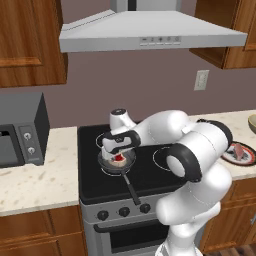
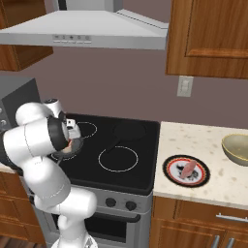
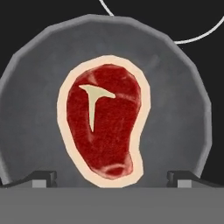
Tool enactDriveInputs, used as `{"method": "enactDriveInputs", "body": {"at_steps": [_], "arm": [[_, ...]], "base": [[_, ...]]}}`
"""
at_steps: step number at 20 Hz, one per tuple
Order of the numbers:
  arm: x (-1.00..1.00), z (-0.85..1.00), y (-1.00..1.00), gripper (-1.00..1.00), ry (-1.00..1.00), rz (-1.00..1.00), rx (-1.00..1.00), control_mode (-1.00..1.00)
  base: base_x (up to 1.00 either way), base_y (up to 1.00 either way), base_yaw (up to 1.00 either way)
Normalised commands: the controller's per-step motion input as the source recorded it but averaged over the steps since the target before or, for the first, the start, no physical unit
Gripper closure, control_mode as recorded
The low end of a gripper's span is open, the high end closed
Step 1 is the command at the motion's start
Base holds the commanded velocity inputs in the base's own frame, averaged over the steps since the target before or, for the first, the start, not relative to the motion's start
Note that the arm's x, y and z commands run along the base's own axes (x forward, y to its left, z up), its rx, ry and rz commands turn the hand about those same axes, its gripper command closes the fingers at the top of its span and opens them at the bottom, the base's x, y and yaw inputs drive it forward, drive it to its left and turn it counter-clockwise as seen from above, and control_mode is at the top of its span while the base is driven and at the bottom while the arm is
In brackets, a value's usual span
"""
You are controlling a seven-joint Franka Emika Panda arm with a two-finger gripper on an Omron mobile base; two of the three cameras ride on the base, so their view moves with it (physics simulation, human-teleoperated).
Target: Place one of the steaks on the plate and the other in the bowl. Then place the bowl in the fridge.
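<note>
Here, left base view: end effector [image 1: 119,156] low over the frying pan [image 1: 118,165] on the stove [image 1: 150,175], one steak [image 1: 119,158] inside; second steak [image 1: 240,150] on the plate [image 1: 233,156] on the counter [image 1: 40,175]. Right base view: plate holding steak, tan bowl [image 2: 237,148] just beyond. Hand view: fingertips [image 3: 43,177] spread wide either side of the pan's steak, gripping nothing.

A: What's the arm [image 1: 195,165] made of, by the look of it?
B: Glossy white rounded shells, fat and smooth, with black bands at the joints and a dark ring on the side of the elbow.
A: And the gripper [image 1: 118,152]?
B: White hand block with a black band, a small white cap above, and two small dark finger tips [image 3: 43,177]
</note>
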Motion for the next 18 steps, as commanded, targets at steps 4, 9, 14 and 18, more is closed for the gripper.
{"method": "enactDriveInputs", "body": {"at_steps": [4,9,14,18], "arm": [[0.13,-0.08,-0.09,-1.00,0.00,0.05,0.00,-1.00],[0.04,-0.14,-0.01,-1.00,0.01,0.03,0.00,-1.00],[0.00,-0.04,0.09,-1.00,0.00,0.00,0.00,-1.00],[0.00,-0.09,0.02,-1.00,0.00,0.00,0.00,-1.00]], "base": [[0.00,0.00,0.00],[0.00,0.00,0.00],[0.00,0.00,0.00],[0.00,0.00,0.00]]}}
